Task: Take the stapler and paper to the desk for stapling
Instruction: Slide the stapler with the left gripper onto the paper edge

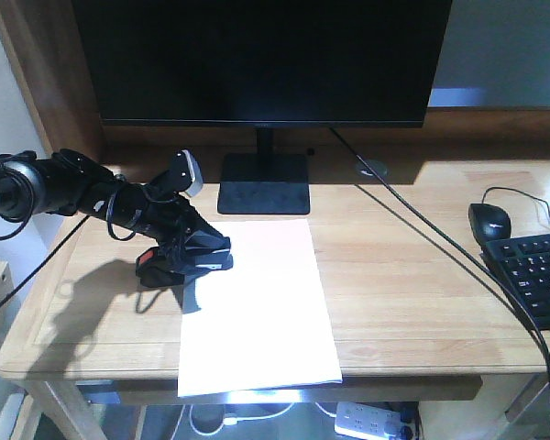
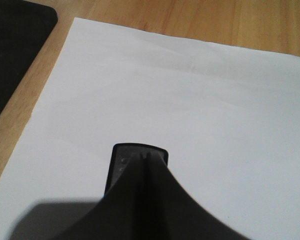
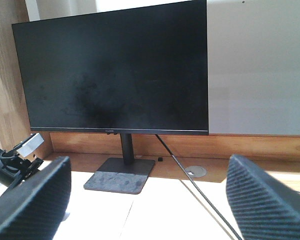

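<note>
Left of centre, left gripper (image 1: 197,257) clamping stapler (image 1: 170,264) over paper (image 1: 257,307) edge on desk (image 1: 403,275). Judging: keeping paper edge in stapler mouth, pressing straight down. Right gripper (image 3: 150,200) gaping wide, holding nothing.

Front overview; wrist closeups, perhaps sharing monitor base (image 1: 264,184).

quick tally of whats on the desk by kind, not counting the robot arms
stapler: 1
paper stack: 1
monitor: 1
mouse: 1
keyboard: 1
total: 5, all on the desk. The stapler sits in the left gripper at the paper's left edge.
</note>
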